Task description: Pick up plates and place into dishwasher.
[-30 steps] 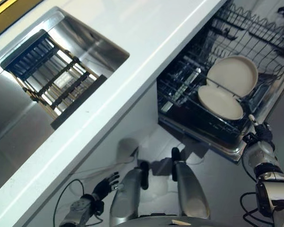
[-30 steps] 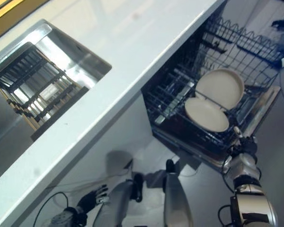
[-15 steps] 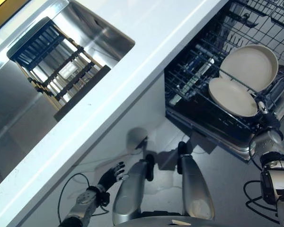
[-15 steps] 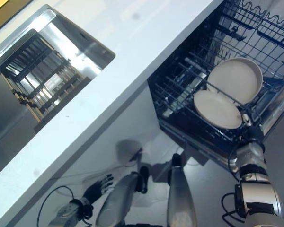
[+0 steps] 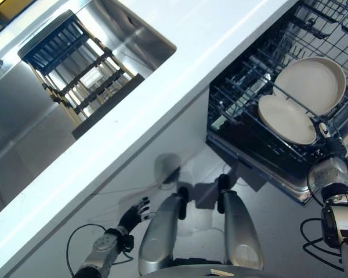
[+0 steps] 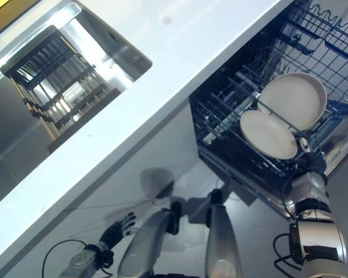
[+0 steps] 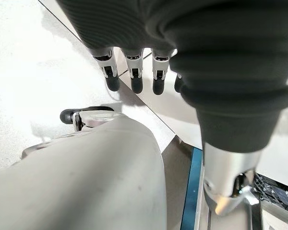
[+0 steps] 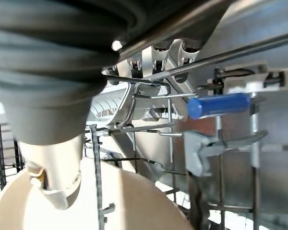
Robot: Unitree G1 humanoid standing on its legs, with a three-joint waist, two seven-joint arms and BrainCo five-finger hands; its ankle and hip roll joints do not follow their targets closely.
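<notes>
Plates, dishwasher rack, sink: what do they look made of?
Plates: cream, matte and opaque with a raised rim, probably ceramic or melamine; the look alone can't settle it.
Dishwasher rack: thin dark wire grid, likely coated metal.
Sink: brushed stainless steel, judging by its grey sheen and soft reflections.
</notes>
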